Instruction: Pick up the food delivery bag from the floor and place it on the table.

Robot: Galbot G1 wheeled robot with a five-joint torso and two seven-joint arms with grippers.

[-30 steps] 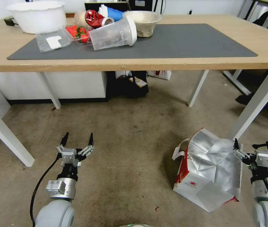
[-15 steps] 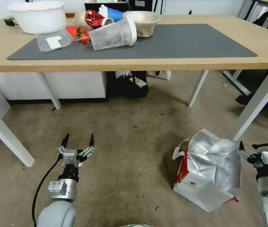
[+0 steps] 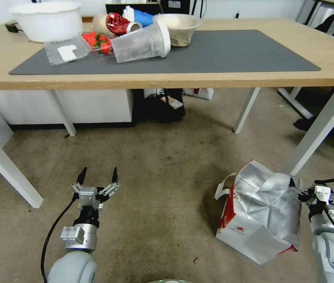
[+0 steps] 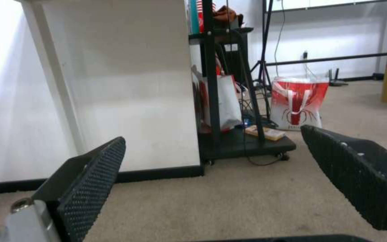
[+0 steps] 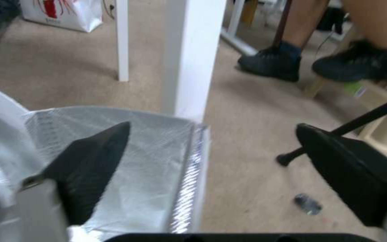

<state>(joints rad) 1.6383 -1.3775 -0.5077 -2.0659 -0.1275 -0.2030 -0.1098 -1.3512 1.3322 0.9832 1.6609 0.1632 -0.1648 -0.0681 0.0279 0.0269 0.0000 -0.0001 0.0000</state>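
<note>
In the head view the large light-wood table [image 3: 222, 80] on white legs is cut by the left and right frame edges, and the white bowl [image 3: 47, 19] at upper left shows its rim just inside the top. The right gripper [image 3: 310, 190], at the lower right edge, partly overlaps the white, foil-lined food delivery bag [image 3: 259, 214]; its outer finger cannot be made out there. In the right wrist view the near finger [image 5: 90, 161] is blurred

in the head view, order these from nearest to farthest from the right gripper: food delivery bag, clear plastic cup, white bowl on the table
From the right gripper:
1. Food delivery bag, on the floor right beside it, its foil rim between the open fingers.
2. Clear plastic cup, lying tipped on the grey mat.
3. White bowl, at the table's far left corner.
</note>
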